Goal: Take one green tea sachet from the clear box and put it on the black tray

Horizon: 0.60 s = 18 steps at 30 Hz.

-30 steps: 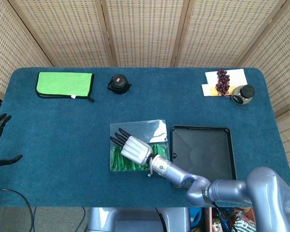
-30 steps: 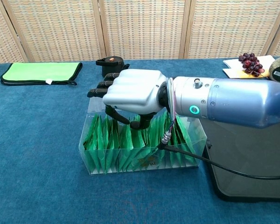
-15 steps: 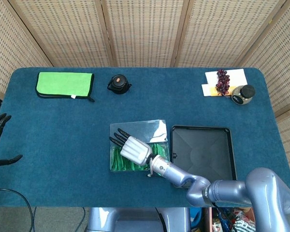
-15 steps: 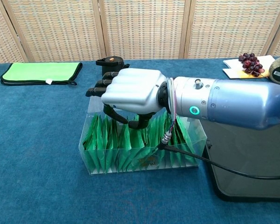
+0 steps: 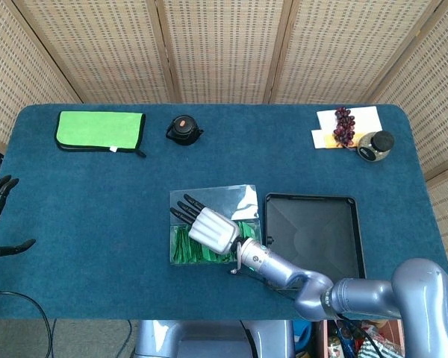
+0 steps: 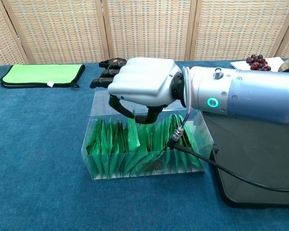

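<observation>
Green foil sachets (image 6: 135, 147) – clear box (image 6: 98, 166) | right robot hand (image 6: 142, 89) above – curled, one sachet gripped

Right robot hand (image 6: 142, 86) palm-down (fingers curled, holding a green sachet).

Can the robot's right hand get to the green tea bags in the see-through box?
Probably yes. The right hand hangs right over the box, whose lid is open, and its fingers curl down toward the tea bags.
</observation>
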Tool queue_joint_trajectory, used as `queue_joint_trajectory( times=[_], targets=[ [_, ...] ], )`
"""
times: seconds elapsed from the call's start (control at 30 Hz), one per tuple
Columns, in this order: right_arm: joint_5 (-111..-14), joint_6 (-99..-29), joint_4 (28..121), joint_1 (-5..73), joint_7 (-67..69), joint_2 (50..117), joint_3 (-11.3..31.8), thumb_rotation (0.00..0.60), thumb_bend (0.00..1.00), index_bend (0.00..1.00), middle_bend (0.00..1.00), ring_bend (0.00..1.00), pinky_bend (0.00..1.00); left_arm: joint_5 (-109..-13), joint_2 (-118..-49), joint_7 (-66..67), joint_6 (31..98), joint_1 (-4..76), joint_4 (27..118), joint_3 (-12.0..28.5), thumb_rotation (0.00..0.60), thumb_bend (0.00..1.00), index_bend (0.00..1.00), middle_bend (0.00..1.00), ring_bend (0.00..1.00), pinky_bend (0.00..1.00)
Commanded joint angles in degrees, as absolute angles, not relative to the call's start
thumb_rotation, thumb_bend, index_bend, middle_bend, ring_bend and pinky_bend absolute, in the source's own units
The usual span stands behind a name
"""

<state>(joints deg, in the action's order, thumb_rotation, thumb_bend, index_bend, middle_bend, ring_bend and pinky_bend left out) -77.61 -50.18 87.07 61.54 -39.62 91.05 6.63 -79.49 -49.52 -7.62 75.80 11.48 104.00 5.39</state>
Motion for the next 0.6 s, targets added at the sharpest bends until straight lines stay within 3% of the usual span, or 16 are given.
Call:
queue_joint_trajectory(
  times=[0.03,0.6],
  targets=[
    [-78.5,-51.7,89.8,60.9,-39.5,89.0,7.1,0.600,0.57,0.67,0.12,0.00,0.01,-79.5,-49.5,-7.6,75.7,11.5,104.0,5.4,0.600,0.09,0.00,0.00,0.00,0.00],
    [-80.1,-56.4,102.5,58.7,-42.3,76.7,10.9,0.600,0.57,0.67,0.12,0.00,0.01,-80.4,-49.5,-7.2,76.5,11.2,104.4,5.1,0.600,0.09,0.00,0.00,0.00,0.00]
  ],
)
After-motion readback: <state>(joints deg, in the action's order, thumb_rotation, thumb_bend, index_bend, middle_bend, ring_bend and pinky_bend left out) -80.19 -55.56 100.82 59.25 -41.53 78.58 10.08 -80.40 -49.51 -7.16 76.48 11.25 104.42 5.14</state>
